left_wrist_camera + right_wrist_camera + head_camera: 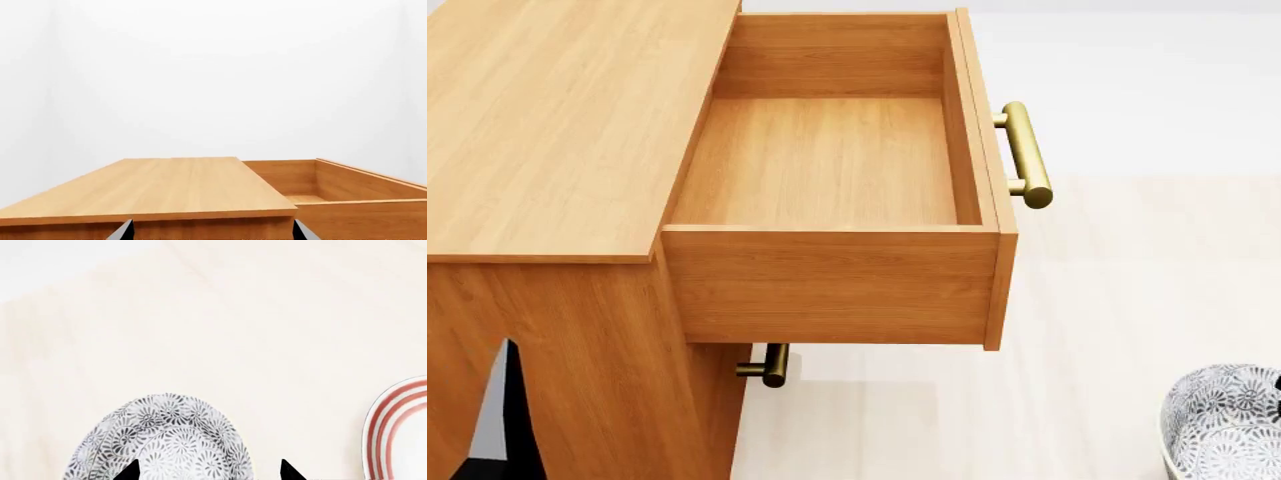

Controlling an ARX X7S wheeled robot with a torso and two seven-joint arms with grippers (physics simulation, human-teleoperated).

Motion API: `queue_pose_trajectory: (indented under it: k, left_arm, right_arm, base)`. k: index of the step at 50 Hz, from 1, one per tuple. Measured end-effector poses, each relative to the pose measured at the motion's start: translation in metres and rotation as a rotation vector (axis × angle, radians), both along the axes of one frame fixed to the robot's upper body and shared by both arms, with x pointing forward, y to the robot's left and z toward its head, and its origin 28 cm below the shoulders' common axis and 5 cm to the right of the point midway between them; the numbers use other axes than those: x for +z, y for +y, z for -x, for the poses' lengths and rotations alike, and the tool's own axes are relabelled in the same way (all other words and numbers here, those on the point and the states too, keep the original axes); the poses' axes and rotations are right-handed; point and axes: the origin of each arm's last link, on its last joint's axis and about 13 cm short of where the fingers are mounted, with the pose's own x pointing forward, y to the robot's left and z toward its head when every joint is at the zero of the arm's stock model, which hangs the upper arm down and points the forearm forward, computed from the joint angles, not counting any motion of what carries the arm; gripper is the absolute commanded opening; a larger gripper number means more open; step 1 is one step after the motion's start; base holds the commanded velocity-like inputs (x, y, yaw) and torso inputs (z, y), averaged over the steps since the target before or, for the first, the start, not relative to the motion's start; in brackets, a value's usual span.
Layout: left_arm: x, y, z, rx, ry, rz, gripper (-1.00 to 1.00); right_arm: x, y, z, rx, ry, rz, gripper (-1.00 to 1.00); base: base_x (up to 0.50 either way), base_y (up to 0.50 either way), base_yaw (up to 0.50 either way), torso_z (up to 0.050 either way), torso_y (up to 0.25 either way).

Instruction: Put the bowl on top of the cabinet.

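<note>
The bowl (1225, 424), white with a dense dark grey floral pattern, rests on the pale floor at the lower right of the head view. In the right wrist view the bowl (167, 440) lies just beyond my right gripper (207, 471), which is open: one dark fingertip is over the bowl's pattern, the other is past its edge over the floor. The cabinet (547, 130) fills the left of the head view, its top bare and its upper drawer (827, 160) pulled out. My left gripper (212, 231) is open and holds nothing, facing the cabinet's (160, 187) end at top-edge height.
The open drawer has a brass bar handle (1025, 155) sticking out toward the floor area, and a lower handle (767, 365) shows beneath it. A red-ringed white plate (400, 430) lies on the floor beside the bowl. A white wall stands behind the cabinet.
</note>
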Motion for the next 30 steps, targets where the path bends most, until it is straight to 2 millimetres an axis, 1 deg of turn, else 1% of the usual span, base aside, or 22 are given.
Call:
queue_pose_trajectory:
  k: [17,30]
  left_arm:
    - [-0.002,0.0,-0.001,0.001,0.002,-0.005,1.0]
    - [-0.003,0.0,-0.002,0.003,0.006,-0.007,1.0]
  right_arm:
    - [-0.023,0.002,-0.005,0.031,0.051,0.012,1.0]
    - [-0.035,0.001,-0.005,0.04,0.073,0.019,1.0]
  base:
    - [0.0,0.0,0.0,0.0,0.0]
    - [0.0,0.0,0.0,0.0,0.0]
